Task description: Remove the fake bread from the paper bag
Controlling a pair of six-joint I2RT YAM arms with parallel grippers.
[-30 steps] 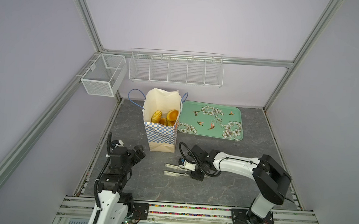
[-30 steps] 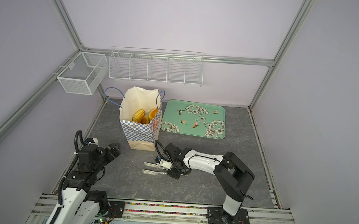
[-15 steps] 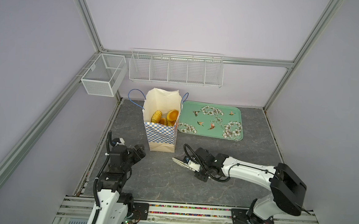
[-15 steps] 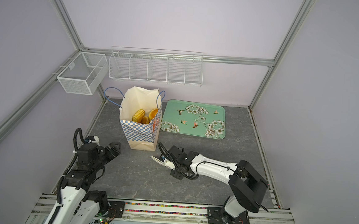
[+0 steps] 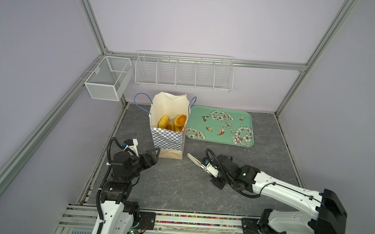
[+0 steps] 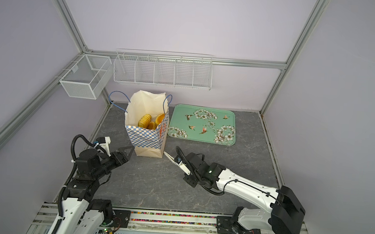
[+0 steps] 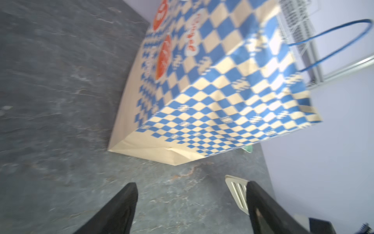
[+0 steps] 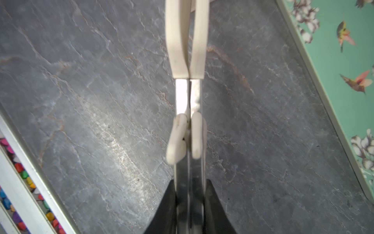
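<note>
Lifting tongs (image 5: 195,162) off the desk (image 5: 176,189), the right hand (image 8: 190,182) is clamping them, readying for the bread (image 5: 172,123); left hand (image 7: 190,194) is hanging wide.

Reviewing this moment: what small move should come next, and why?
Probably raise the right gripper, shut on the tongs, toward the bag mouth. The tongs sit low by the bag's base, while the bread lies inside, reachable only from above. The left gripper is open near the bag's base.
</note>
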